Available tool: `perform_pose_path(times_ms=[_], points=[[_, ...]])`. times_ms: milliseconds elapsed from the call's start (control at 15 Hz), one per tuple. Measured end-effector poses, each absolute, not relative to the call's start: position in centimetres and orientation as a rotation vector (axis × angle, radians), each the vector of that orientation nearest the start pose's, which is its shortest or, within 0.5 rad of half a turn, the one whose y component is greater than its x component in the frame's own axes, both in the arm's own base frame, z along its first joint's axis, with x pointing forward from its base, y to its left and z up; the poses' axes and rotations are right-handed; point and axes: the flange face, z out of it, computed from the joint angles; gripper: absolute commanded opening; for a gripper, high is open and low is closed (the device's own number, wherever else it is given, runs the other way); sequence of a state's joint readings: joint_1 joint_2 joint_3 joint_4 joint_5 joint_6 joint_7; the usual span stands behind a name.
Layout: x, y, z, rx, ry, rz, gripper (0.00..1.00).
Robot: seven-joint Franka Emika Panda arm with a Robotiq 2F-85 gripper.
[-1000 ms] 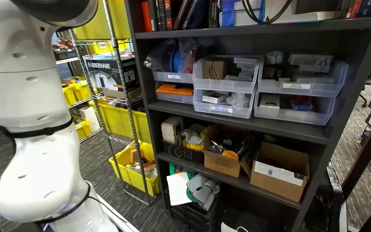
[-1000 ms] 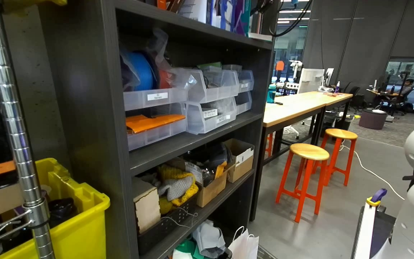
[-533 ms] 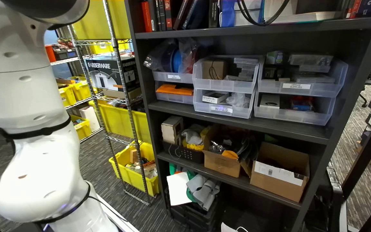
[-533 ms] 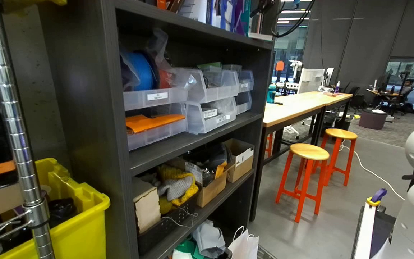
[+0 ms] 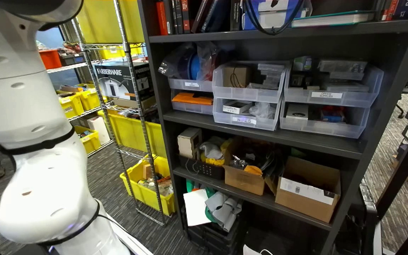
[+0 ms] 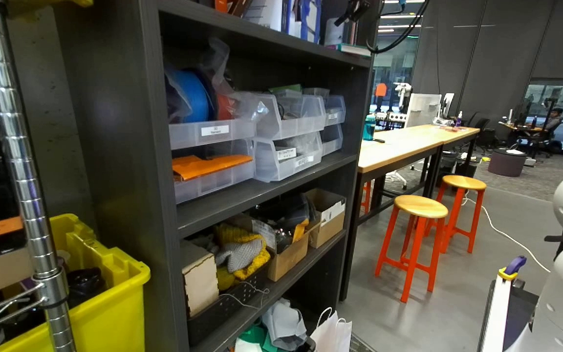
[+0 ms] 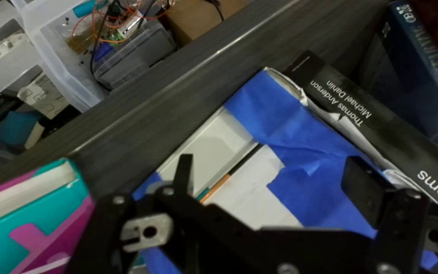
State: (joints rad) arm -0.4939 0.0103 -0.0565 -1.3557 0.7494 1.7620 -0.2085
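Observation:
My gripper (image 7: pixel 276 179) is open in the wrist view, its two black fingers wide apart with nothing held. Between and behind them is a blue-and-white box (image 7: pixel 257 190) on the top shelf, also in both exterior views (image 5: pixel 273 20) (image 6: pixel 306 19). I cannot tell whether the fingers touch it. A black book (image 7: pixel 359 110) stands against the box. A teal-and-magenta book (image 7: pixel 10 236) lies beside the other finger; it lies flat in both exterior views (image 5: pixel 333 19) (image 6: pixel 355 50). The gripper is mostly above the exterior frames; a dark part near it shows at the top edge.
The dark bookshelf (image 5: pixel 260 132) holds stacked clear bins (image 5: pixel 250 94), cardboard boxes (image 5: pixel 310 189) and more books (image 5: pixel 175 17). A wire rack with yellow bins (image 5: pixel 151 184) stands beside it. A black cable loop (image 5: pixel 273 32) hangs before the top shelf. Stools (image 6: pixel 421 206) and a long table (image 6: pixel 403 142) stand beyond.
The white arm and the cable loop have shifted left in an exterior view. The teal-and-magenta cover that stood upright on the top shelf is down, and the book lies flat.

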Motion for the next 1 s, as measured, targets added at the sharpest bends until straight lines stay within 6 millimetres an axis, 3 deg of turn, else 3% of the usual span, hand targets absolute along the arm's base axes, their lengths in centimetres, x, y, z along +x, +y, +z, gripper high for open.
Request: perform_pose_path(times_ms=[267,1000], points=[[51.1,-24.0,75.2,-2.431,0.447,-0.744,1.0],[48.5,-26.4,69.3,-2.484,0.598,-0.401,1.0]])
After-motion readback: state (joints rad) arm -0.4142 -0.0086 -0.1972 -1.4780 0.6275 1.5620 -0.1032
